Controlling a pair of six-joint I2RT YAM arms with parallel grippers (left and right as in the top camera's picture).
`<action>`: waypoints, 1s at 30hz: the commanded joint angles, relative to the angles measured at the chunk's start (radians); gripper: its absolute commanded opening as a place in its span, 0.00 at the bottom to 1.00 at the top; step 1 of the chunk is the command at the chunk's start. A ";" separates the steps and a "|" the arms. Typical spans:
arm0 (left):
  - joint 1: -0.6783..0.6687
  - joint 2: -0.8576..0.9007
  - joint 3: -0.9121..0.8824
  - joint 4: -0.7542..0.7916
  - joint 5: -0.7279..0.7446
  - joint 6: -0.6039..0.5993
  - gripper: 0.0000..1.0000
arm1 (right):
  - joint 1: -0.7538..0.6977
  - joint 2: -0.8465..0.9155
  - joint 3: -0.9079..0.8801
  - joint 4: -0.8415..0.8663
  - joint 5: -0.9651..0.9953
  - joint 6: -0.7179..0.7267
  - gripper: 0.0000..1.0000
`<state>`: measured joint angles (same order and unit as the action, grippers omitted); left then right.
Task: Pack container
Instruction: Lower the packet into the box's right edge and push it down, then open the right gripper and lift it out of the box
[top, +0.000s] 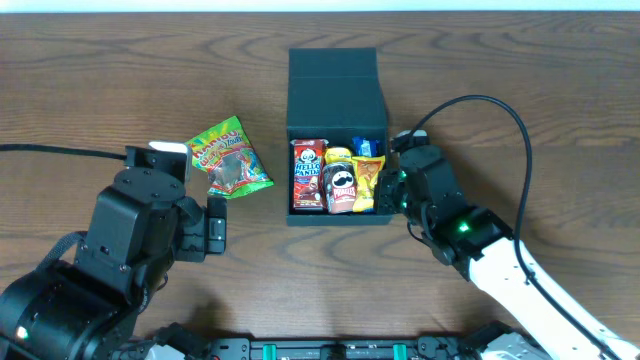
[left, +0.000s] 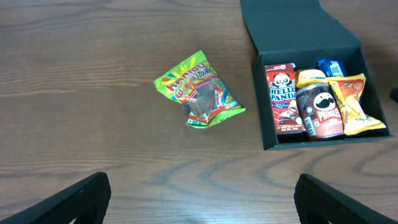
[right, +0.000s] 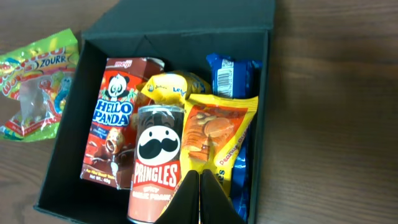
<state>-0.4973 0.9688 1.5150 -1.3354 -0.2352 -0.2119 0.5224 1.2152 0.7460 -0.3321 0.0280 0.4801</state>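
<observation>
The dark teal-black box (top: 335, 85) stands open at the table's middle, its flap lid laid back. It also shows in the left wrist view (left: 261, 106) and the right wrist view (right: 161, 25). It holds a Hello Panda box (right: 118, 124), a Pringles can (right: 157, 158), a yellow-orange peanut packet (right: 217, 134), a yellow packet (right: 171, 84) and a blue packet (right: 231, 74). A green gummy bag (top: 228, 155) lies on the table left of the box. My right gripper (right: 199, 193) is shut and empty over the box's right side. My left gripper (left: 199, 199) is open and empty, well left of the box.
The wooden table (top: 120, 70) bears only the gummy bag outside the box. A black cable (top: 490, 105) loops from the right arm behind the box's right side. Another cable (top: 60, 151) runs along the left.
</observation>
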 joint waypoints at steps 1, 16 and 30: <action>0.007 -0.004 0.000 -0.002 -0.007 0.006 0.95 | 0.009 0.031 0.012 0.000 -0.017 -0.018 0.04; 0.007 -0.004 0.000 -0.002 -0.007 0.007 0.95 | 0.009 0.170 0.011 0.058 -0.098 -0.018 0.04; 0.007 -0.004 0.000 -0.002 -0.007 0.006 0.95 | 0.011 0.178 0.010 0.030 -0.107 -0.047 0.03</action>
<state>-0.4973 0.9688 1.5150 -1.3354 -0.2352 -0.2119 0.5224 1.3872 0.7460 -0.2981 -0.0696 0.4679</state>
